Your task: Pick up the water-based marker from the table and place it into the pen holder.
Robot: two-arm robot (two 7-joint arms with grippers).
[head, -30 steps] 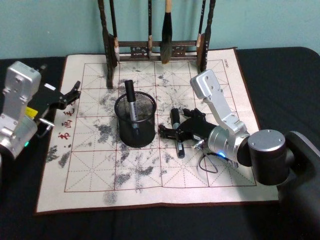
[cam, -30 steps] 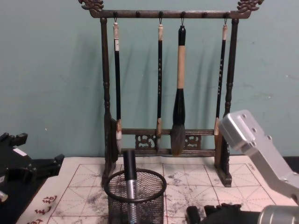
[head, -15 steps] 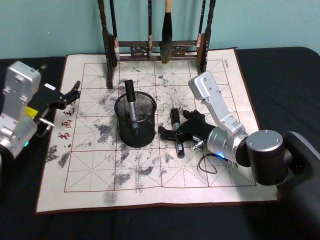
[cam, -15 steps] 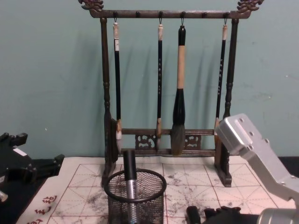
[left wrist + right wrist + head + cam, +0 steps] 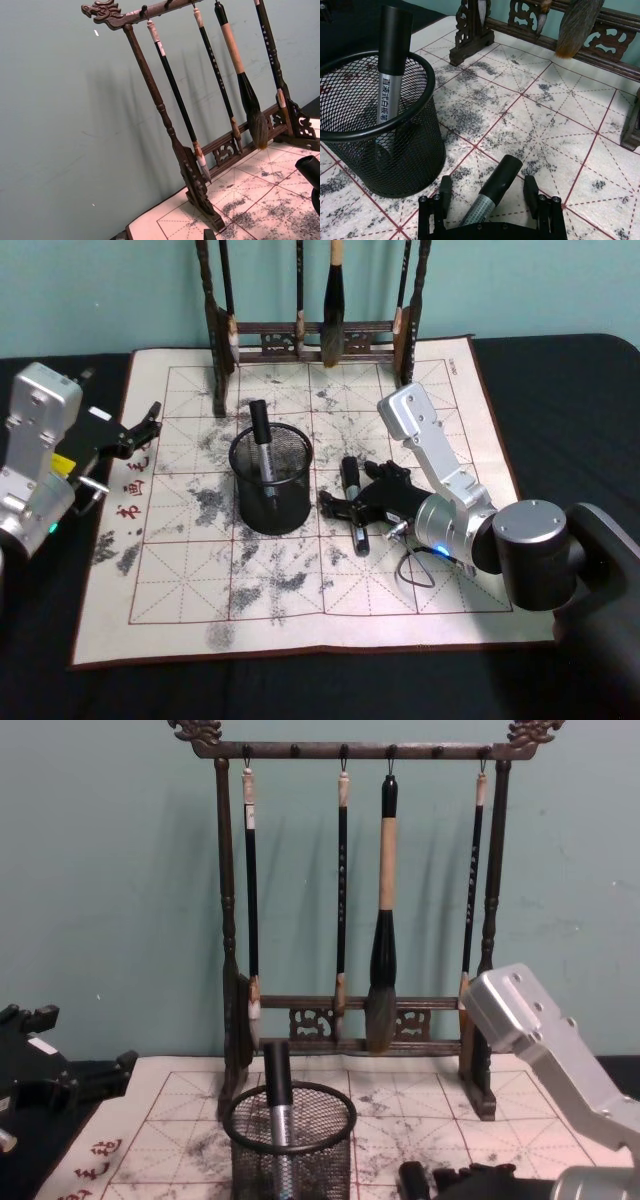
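Lying flat: marker (image 5: 492, 192), black cap, silver printed barrel.

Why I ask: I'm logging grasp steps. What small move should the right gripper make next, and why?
Probably close the right gripper. Its open fingers stand on either side of the marker, not touching it, and the marker lies flat on the table beside the pen holder. The left gripper sits parked at the table's left.
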